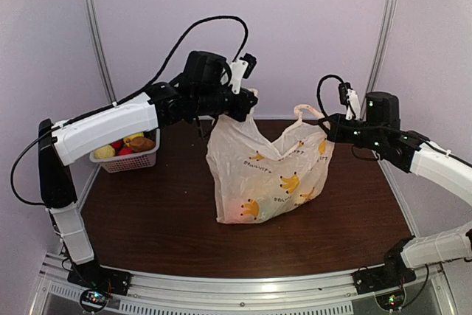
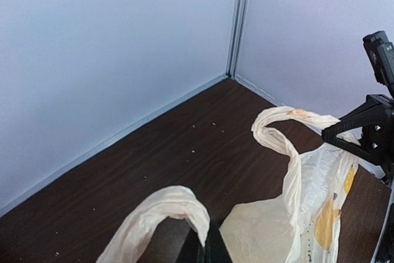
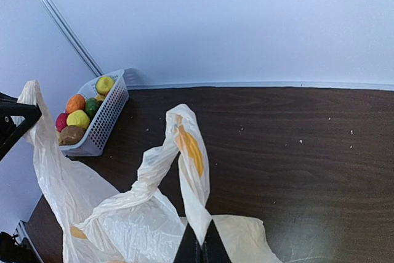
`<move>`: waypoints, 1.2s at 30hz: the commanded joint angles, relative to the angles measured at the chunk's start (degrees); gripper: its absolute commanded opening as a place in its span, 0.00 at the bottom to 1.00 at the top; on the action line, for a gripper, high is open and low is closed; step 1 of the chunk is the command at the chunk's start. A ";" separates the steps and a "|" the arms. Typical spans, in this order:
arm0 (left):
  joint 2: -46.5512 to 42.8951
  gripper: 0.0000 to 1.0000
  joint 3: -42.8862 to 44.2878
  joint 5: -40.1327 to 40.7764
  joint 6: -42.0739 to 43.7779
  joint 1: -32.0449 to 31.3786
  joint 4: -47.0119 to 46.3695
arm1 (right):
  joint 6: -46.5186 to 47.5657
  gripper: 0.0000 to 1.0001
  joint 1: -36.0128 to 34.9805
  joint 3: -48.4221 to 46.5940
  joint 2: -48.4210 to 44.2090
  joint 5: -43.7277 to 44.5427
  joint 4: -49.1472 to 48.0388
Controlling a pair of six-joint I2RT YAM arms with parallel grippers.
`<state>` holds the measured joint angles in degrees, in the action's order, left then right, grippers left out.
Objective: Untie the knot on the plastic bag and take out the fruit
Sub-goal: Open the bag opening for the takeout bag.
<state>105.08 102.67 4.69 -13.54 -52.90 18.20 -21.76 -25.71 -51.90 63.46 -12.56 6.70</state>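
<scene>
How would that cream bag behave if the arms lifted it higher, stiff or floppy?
Probably floppy: the plastic bag sags and creases between the left end effector and right end effector holding it up. Likely light: its thin film is translucent. The reddish lump low inside might shift and swing it.

Both arms reach inward from opposite sides, held above the surface (image 1: 162, 219), with elbows bent and wrists roughly horizontal, the left gripper (image 1: 245, 108) and right gripper (image 1: 327, 125) each having its fingers (image 3: 191, 252) pinched closed on one handle of the plastic bag (image 1: 273, 175).
</scene>
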 commanded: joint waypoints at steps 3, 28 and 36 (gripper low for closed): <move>-1.76 0.00 10.35 -12.79 6.25 7.90 -3.14 | 3.86 0.00 2.91 -17.28 7.70 5.41 -1.38; -36.08 0.55 -49.12 -12.74 -0.84 9.50 -22.91 | -4.38 0.03 -9.82 24.54 -13.68 -17.30 -24.59; -38.67 0.77 -43.93 -3.32 0.93 0.03 -18.56 | -4.00 0.04 -11.79 25.25 -13.21 -19.64 -26.10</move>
<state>64.62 54.48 -5.15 -13.19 -49.21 -1.87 -25.45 -36.64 -27.24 50.46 -29.69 -16.60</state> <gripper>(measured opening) 0.726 0.041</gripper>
